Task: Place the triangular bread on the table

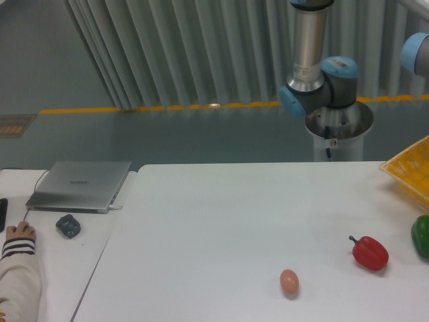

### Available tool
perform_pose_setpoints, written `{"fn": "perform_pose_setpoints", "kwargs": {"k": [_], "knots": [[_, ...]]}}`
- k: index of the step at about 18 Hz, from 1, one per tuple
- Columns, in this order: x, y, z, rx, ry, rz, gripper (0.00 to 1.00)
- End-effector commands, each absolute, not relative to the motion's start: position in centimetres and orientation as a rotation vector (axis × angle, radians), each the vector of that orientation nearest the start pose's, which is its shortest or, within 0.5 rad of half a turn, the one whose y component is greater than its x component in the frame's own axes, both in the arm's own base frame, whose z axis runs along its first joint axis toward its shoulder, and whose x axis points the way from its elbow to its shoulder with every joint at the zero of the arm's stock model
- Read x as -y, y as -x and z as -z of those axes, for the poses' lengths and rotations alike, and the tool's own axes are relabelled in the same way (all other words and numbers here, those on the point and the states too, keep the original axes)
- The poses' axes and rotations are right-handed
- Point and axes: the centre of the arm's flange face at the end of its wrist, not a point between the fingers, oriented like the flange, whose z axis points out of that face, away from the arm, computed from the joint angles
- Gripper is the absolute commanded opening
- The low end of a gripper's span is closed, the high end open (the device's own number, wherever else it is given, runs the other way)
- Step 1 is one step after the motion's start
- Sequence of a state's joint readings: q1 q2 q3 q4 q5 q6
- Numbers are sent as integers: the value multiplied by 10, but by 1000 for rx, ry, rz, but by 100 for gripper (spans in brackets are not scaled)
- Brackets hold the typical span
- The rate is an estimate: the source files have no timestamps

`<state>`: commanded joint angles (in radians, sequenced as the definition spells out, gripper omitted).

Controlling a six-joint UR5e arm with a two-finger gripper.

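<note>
My arm (315,74) shows only in part at the top right: a silver upright link and a grey-and-blue joint above its round base (338,131) behind the far edge of the table (221,228). My gripper lies outside the picture, so I cannot tell whether its fingers are parted or closed, or whether they hold anything. A second blue joint (417,55) peeks in at the right edge.

The bread is nowhere in view; I cannot tell where it is. The table is a broad white top filling the lower middle and right. On it, toward the near right, lies a small pinkish egg (289,282). To the right of it and a little farther back rests a red pepper (369,253) with its dark stem pointing left. Well apart from the egg, at the right edge, a green pepper (421,236) is cut off by the frame. Behind that one, a yellow crate (410,173) with a gridded wall juts in from the right.

Left of the table stands a desk (60,268), with a closed grey laptop (80,184) and a dark grey mouse (68,225) near it. A person's hand (20,233) in a striped cuff rests at the left edge of the desk
</note>
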<state>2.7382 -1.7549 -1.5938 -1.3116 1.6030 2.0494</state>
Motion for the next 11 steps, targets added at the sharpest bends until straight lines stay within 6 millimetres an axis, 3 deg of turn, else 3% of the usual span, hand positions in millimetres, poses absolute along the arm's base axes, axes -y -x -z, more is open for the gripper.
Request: {"fn": "perform_pose_setpoints", "kwargs": {"k": [7, 11], "knots": [[-336, 470, -407, -1325, 2891, -86, 100], [-302, 477, -402, -1210, 2936, -72, 100]]}}
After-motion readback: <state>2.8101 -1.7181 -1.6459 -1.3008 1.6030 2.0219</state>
